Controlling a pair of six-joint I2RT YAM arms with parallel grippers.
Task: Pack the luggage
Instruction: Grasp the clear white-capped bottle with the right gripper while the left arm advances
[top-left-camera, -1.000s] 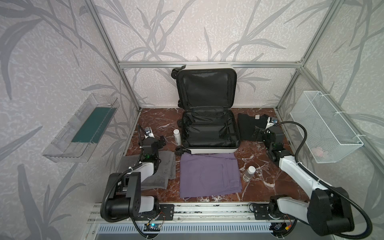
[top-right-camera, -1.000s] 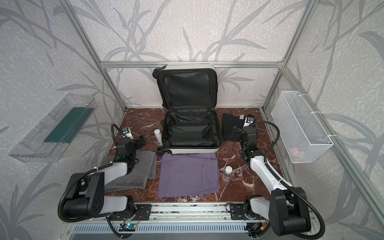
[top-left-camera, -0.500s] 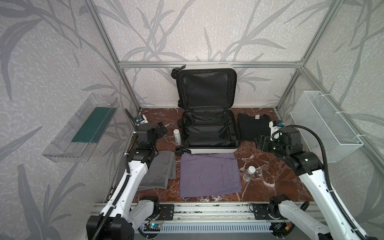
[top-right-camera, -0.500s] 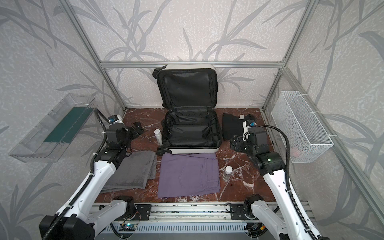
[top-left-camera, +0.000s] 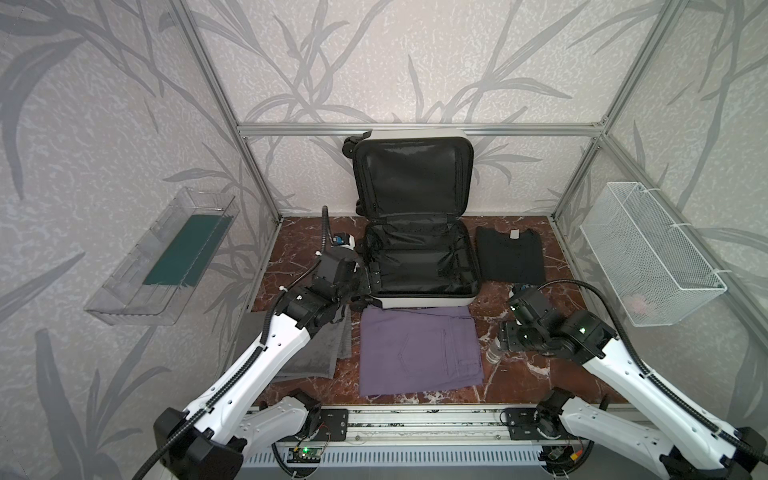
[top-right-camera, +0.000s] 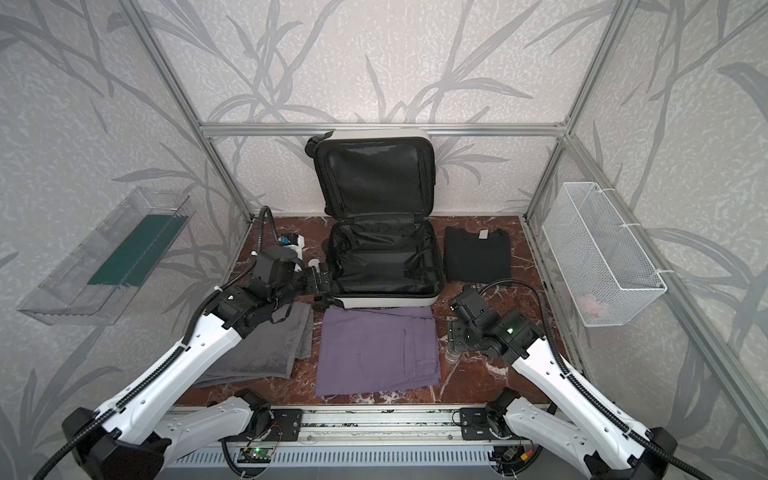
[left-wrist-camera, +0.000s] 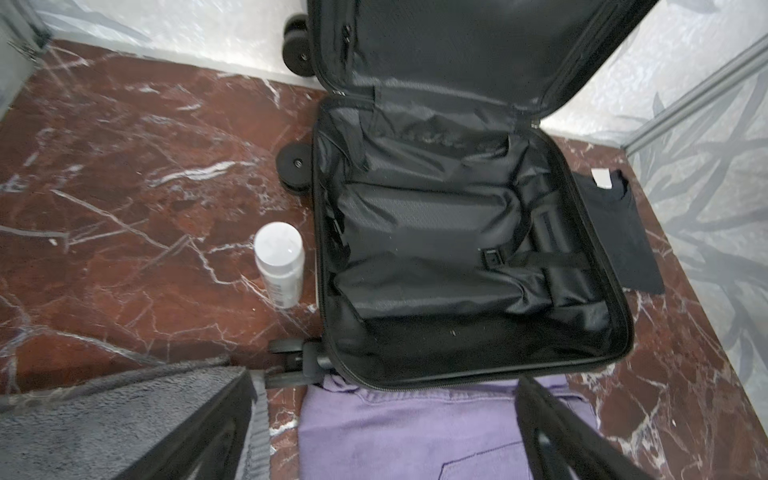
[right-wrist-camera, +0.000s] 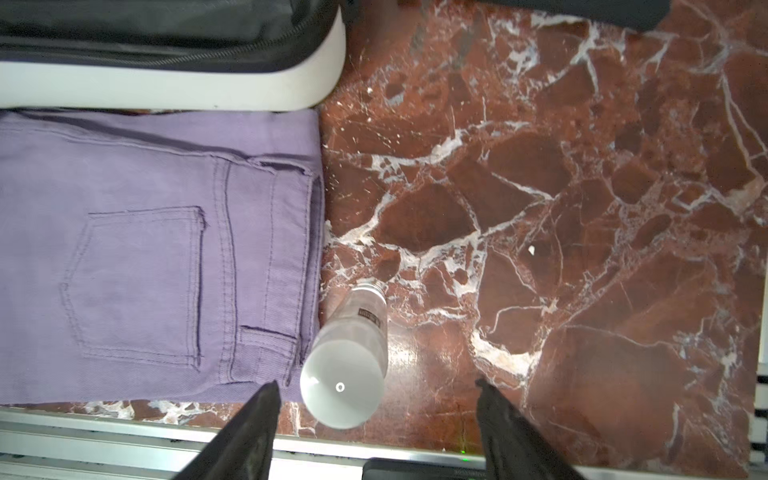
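**Q:** Where is the luggage?

**A:** The luggage (top-left-camera: 424, 302) lies open at the back middle of the marble table (top-left-camera: 519, 376). Its lid (top-left-camera: 411, 178) stands upright against the back wall. The lower half lies flat, with black lining showing all across it.

**Q:** What about your left side?

**A:** My left gripper (top-right-camera: 318, 284) hangs over the luggage's near left corner, by the wheel. The jaws are spread wide and hold nothing. A white bottle (left-wrist-camera: 279, 262) stands upright just beside the luggage's left wall. A grey towel (top-left-camera: 316, 353) lies under my forearm.

**Q:** And your right?

**A:** My right gripper (right-wrist-camera: 376, 384) points down at a clear bottle (right-wrist-camera: 353, 332). The bottle stands just off the right edge of the folded purple trousers (top-left-camera: 419, 353). The jaws are apart, and in the wrist view the cap sits between my fingers, nearer one of them. There is a gap on each side, so I have no grip. I cannot tell whether my fingertips are level with the cap or above it.

**Q:** What else is near the luggage?

**A:** The trousers lie flat just in front of it, right up against its near shell edge. A folded black shirt (top-left-camera: 509, 257) lies flat just to its right.
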